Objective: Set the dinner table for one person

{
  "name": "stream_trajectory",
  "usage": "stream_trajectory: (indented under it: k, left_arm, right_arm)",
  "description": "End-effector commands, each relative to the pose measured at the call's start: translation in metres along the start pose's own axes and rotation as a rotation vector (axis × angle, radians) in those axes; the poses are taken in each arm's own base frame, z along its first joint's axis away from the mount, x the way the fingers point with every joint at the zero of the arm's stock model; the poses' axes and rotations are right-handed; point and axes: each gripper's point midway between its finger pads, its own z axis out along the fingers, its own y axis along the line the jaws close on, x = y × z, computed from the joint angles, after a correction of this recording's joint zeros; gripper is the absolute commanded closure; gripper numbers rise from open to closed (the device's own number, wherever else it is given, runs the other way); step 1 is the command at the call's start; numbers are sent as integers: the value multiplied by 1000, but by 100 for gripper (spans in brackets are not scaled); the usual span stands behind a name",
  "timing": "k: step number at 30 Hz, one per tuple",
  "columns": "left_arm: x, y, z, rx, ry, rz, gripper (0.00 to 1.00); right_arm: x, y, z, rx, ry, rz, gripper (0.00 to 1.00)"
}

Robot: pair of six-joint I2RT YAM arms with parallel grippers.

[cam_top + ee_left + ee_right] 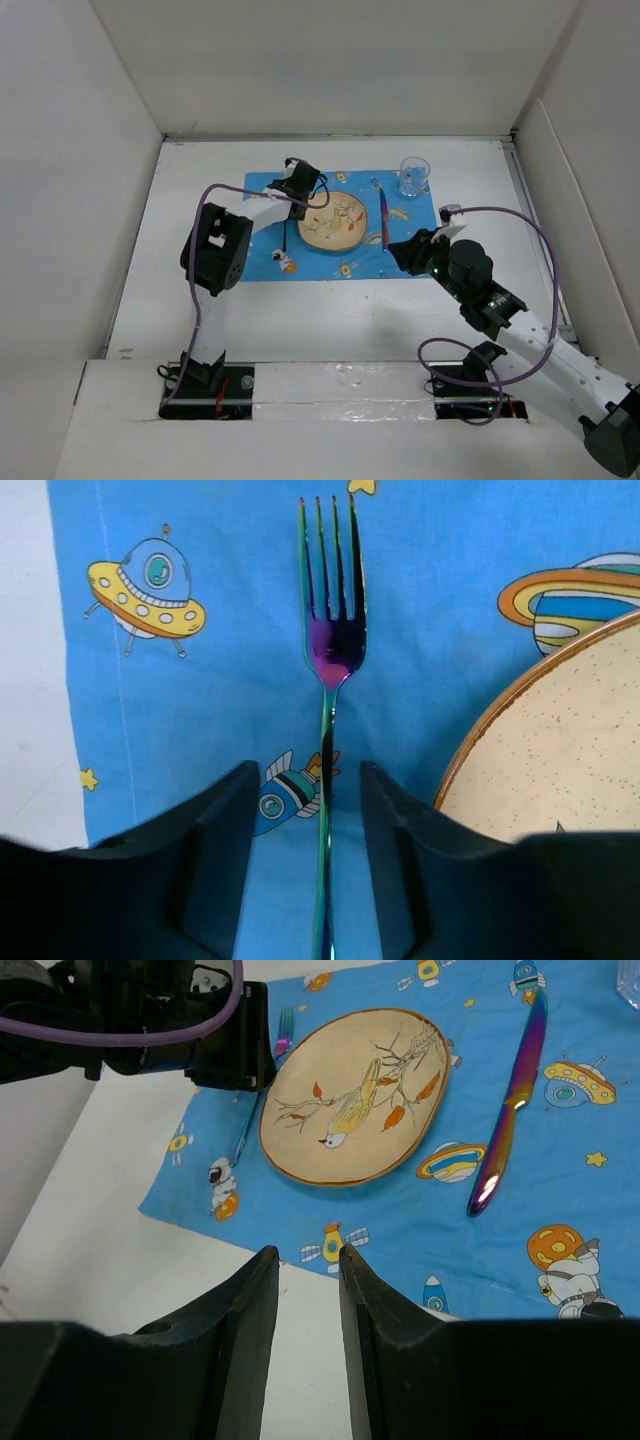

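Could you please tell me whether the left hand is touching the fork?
Apart. The left wrist view shows the fork lying between the fingers of the open left hand, with blue placemat visible on both sides of its handle.

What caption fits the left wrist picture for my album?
Shiny fork on the space placemat between the open jaws of the left gripper, plate alongside.

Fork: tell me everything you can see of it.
The fork is one slim metal piece with an iridescent finish, purple at the neck and green to blue along its four tines and handle. It lies flat on the blue placemat, left of the plate and clear of its rim, with the tines pointing away from the left wrist camera. Its handle runs between the fingers of the left gripper, which stand apart with a gap on each side. Nothing grips it.
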Motion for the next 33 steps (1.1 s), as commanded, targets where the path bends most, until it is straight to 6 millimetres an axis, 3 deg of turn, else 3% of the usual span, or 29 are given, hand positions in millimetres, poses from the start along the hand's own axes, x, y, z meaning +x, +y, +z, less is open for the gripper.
stream_trajectory:
  k: [1,2,3,6,7,9,10,11,12,13,15,16,17,18,19,21,22,24,25,27,28,30,31,33]
  left_arm:
    - [-45,12,-37,0,-87,-59,56]
    - [-52,14,-45,8,-104,-68,48]
    - [-59,15,-53,18,-121,-76,25]
    - [-89,28,-92,47,-204,-124,3]
    - [-103,36,-114,69,-251,-153,3]
    - [-115,42,-139,106,-296,-190,4]
    - [-130,54,-169,132,-361,-229,5]
    - [-131,59,-180,145,-382,-249,6]
    - [-141,74,-209,161,-445,-302,6]
    - [-142,82,-221,159,-470,-318,6]
    - [-139,99,-239,141,-505,-385,6]
    - [-140,114,-263,150,-551,-421,6]
    - [-130,121,-266,136,-552,-434,6]
    - [-127,137,-287,142,-597,-477,6]
    - [-124,140,-295,166,-618,-506,6]
    - [-101,136,-294,219,-610,-506,4]
    - [-97,145,-314,264,-663,-552,3]
    - [-78,145,-312,288,-657,-563,1]
    - [-72,157,-330,309,-700,-596,1]
    - [-58,165,-336,316,-722,-620,1]
    - [-54,179,-356,337,-779,-654,1]
    - [-42,190,-365,339,-818,-681,1]
    - [-34,200,-378,357,-858,-705,1]
    - [-19,210,-387,375,-898,-733,1]
  right_arm:
    - [-22,10,2,-22,-71,-7,64]
    - [-22,9,1,-18,-73,-10,64]
    - [-22,9,2,-15,-74,-8,64]
    - [-21,11,3,-19,-66,-13,64]
    - [-21,10,3,-15,-68,-15,66]
    - [-20,11,3,-15,-72,-18,77]
    - [-20,13,3,-15,-74,-24,89]
    - [-21,12,3,-11,-74,-26,94]
    - [-23,12,3,-7,-80,-25,98]
    - [-24,14,3,-5,-83,-24,98]
    - [-25,16,2,-2,-76,-25,96]
    - [-32,22,0,-10,-86,-26,89]
    - [-33,21,-1,-1,-82,-23,82]
    - [-36,25,-4,-8,-86,-20,76]
    - [-46,30,-7,-11,-103,-12,64]
    - [-59,39,-18,-33,-126,-6,57]
    - [-72,40,-25,-16,-142,-5,51]
    - [-97,45,-47,-17,-204,-2,47]
    - [-104,39,-57,20,-220,-4,44]
    - [-136,40,-84,31,-307,11,41]
    - [-153,33,-107,59,-382,35,39]
    - [-164,24,-130,86,-444,60,38]
    - [-175,17,-151,93,-516,88,37]
    - [-171,6,-157,125,-545,104,37]
